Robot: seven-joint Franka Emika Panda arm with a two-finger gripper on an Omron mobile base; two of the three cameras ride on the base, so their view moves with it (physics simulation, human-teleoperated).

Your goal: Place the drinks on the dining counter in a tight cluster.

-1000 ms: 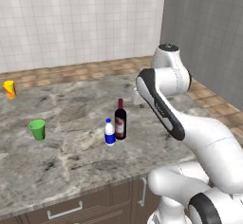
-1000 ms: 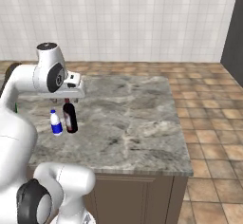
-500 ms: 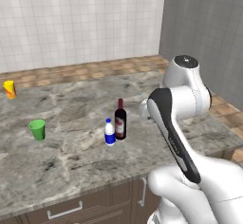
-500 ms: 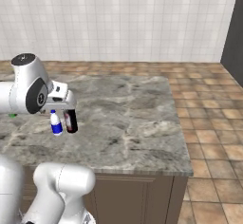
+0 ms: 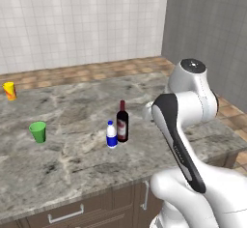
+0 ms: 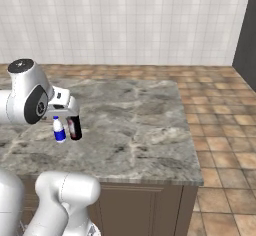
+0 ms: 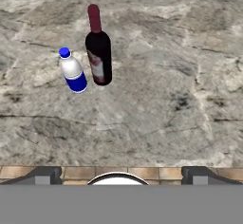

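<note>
On the dining counter (image 5: 72, 149) the wine bottle (image 5: 122, 121) and the small white bottle (image 5: 112, 135) stand upright just beside each other, centre of the left base view. A green cup (image 5: 37, 131) sits well left; a yellow-orange cup (image 5: 9, 91) at far upper left. The gripper (image 7: 121, 173) hangs wide open, holding nothing, its fingertips (image 7: 45, 173) at the hand view's bottom.

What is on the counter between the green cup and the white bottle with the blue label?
Nothing: in the left base view, the dining counter is bare stone between the green cup and the white bottle.
</note>
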